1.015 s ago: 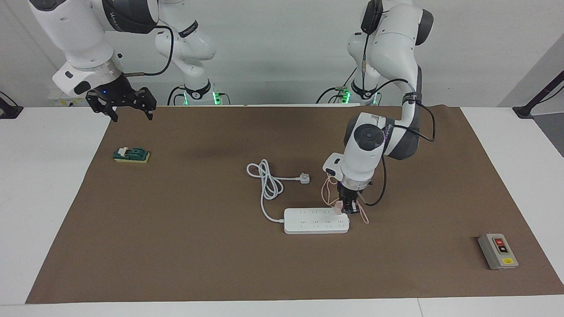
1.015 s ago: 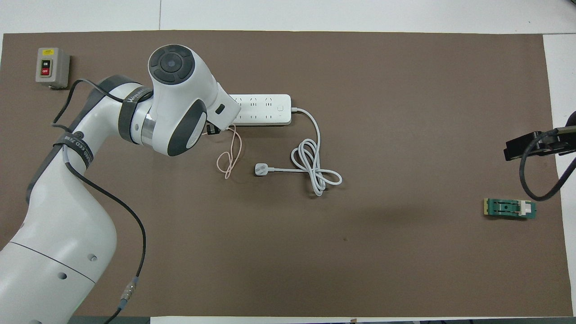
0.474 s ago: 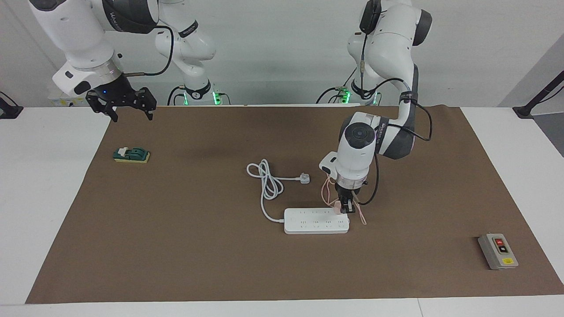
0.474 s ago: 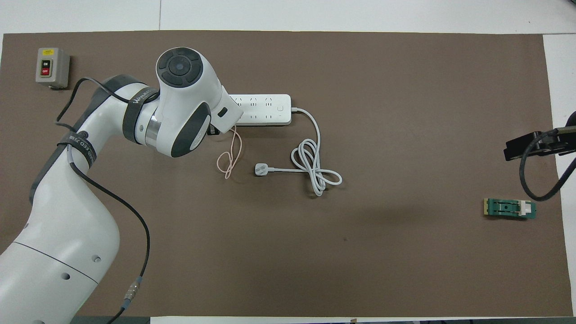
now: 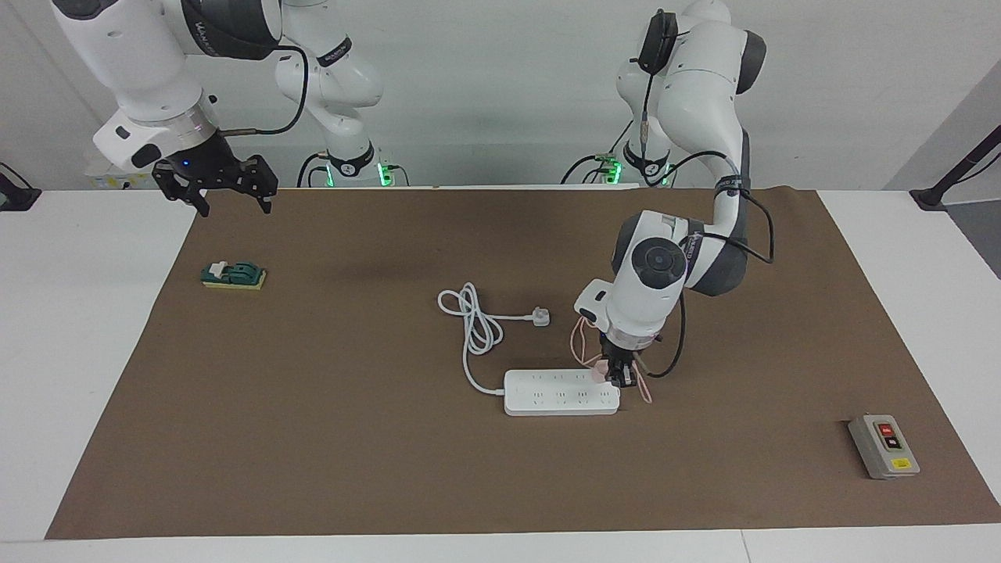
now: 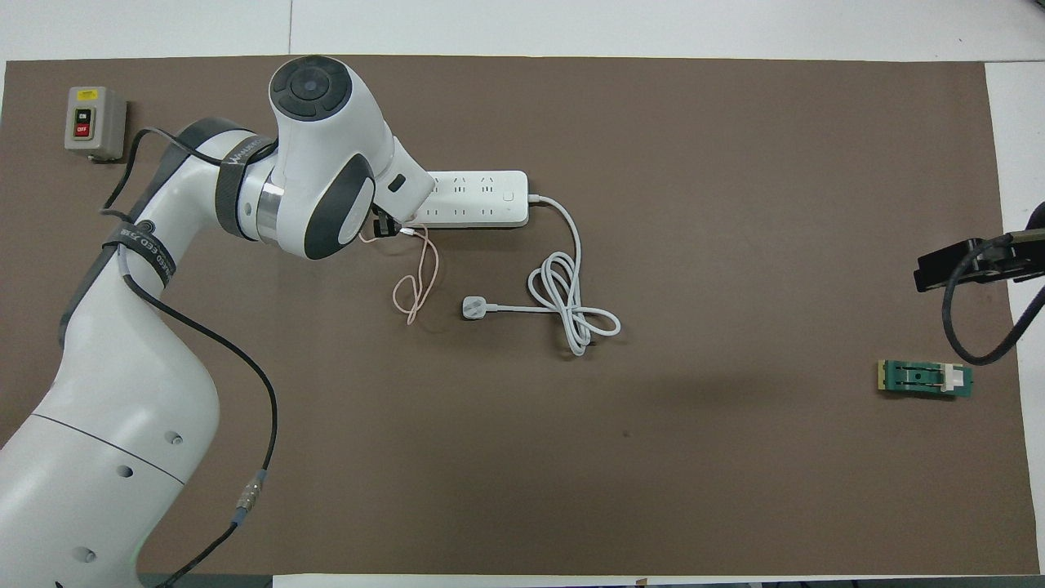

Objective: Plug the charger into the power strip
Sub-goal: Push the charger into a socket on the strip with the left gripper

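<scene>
Down at the power strip's end toward the left arm sits the charger (image 5: pixel 600 369), a small pale pink cube beside the left pincer (image 5: pixel 618 377), which is clamped shut. It is low over the row of sockets nearer the robots, touching or all but touching the strip's top; whether the pins are in, I cannot tell. The cube's plug face looks aimed straight down, so a downward push should seat it.

Its thin pink cable (image 6: pixel 418 278) trails off toward the robots and loops slack on the brown mat (image 5: pixel 328 438), so nothing looks likely to tug the charger sideways.

Now the power strip (image 5: pixel 559 393): a long flat white bar lying on the mat, long axis running along the desk from one arm's end toward the other, sockets facing up. Its thick white cord (image 6: pixel 571 302) leaves the end toward the right arm and coils back to an unplugged white three-pin plug (image 6: pixel 473 307).

Over at the mat's corner, the right pincer (image 5: pixel 228 195) hangs open in the air and waits, a green block (image 5: pixel 233 275) lying below it. By the left arm's end sits a grey switch box (image 5: pixel 884 446), with 2 buttons.
</scene>
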